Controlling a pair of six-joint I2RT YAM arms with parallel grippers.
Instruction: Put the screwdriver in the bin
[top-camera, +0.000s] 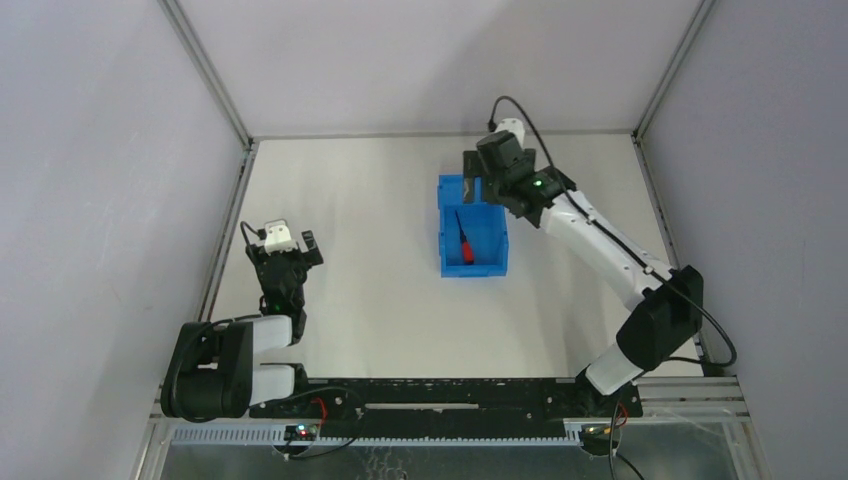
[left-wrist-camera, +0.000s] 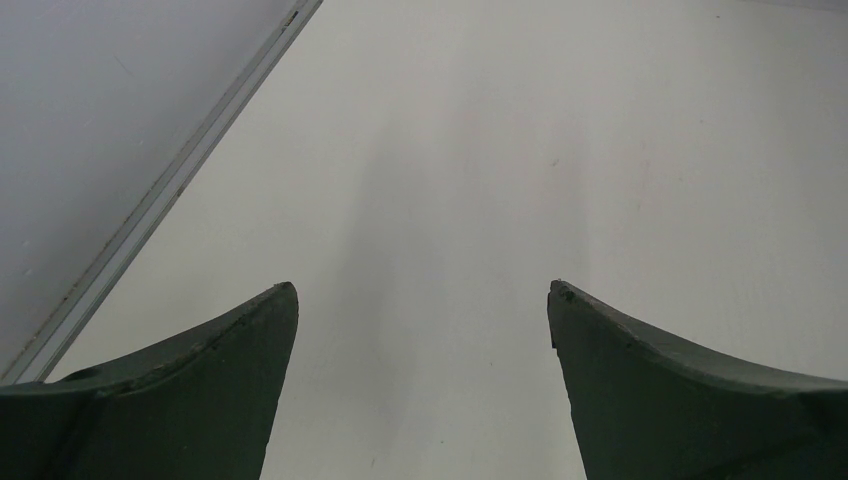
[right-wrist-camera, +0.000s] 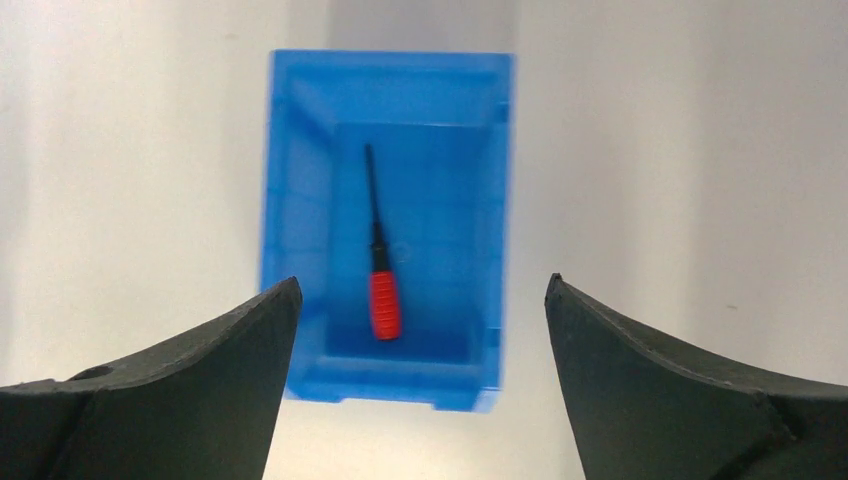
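Red-handled screwdriver (right-wrist-camera: 380, 270) lies inside the bin (right-wrist-camera: 285, 200), so you look done. Your right gripper (right-wrist-camera: 421, 283) hangs over the bin, fingers wide and empty. Your left gripper (left-wrist-camera: 422, 287), far from the bin, is wide too. Just lift away.

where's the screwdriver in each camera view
Top external: the screwdriver lies inside the blue bin, right of centre, red handle toward the bottom edge.
Left wrist: not in it.
Right wrist: screwdriver near the centre, inside the blue bin, handle lowest.
Shared landmark: the blue bin.
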